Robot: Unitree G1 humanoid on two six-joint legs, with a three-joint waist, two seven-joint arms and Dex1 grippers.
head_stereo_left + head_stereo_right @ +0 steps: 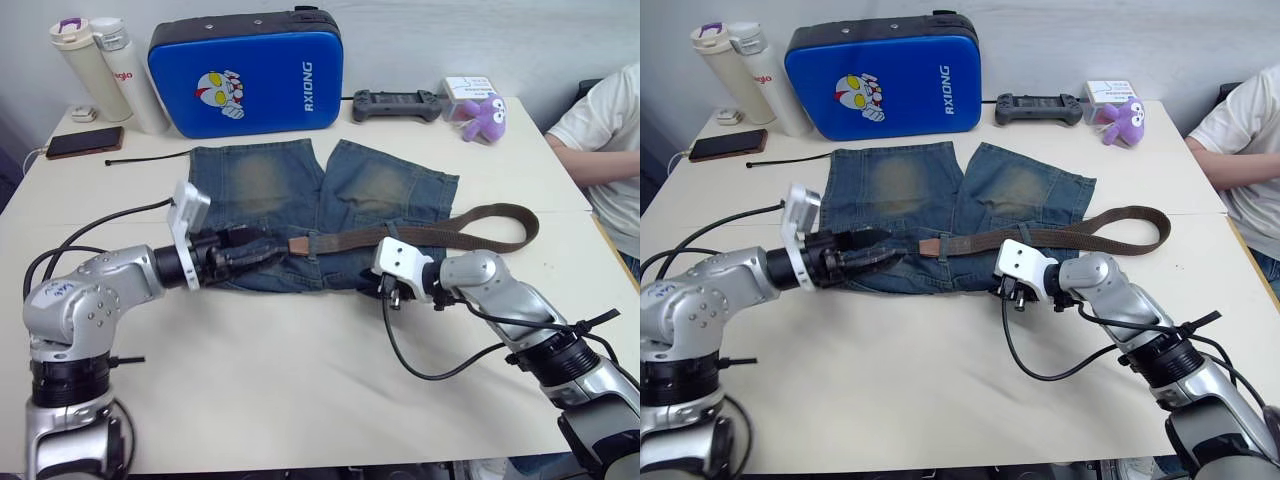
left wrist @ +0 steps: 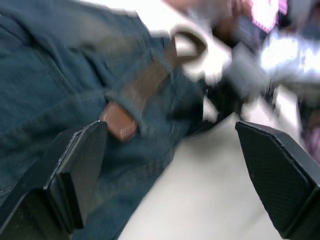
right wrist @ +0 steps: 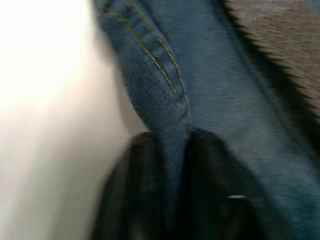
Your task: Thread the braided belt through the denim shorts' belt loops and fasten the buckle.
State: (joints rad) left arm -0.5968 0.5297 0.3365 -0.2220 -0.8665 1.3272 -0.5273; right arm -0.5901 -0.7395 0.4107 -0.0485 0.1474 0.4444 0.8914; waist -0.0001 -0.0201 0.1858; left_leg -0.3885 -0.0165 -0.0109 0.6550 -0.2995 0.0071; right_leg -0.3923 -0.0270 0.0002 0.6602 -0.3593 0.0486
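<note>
White table (image 1: 300, 400): the shorts (image 1: 300, 190) lie flat, waistband toward us. The belt (image 1: 450, 225) runs along the waistband and loops back past the right hip; its tan tip (image 1: 297, 244) sits mid-waistband. Our right gripper (image 3: 175, 150) pinches a waistband fold, we judge to hold the cloth taut. Our left gripper (image 2: 170, 165) is spread wide, holding nothing, just beside the tip, presumably to draw it on. Buckle: cannot locate.
</note>
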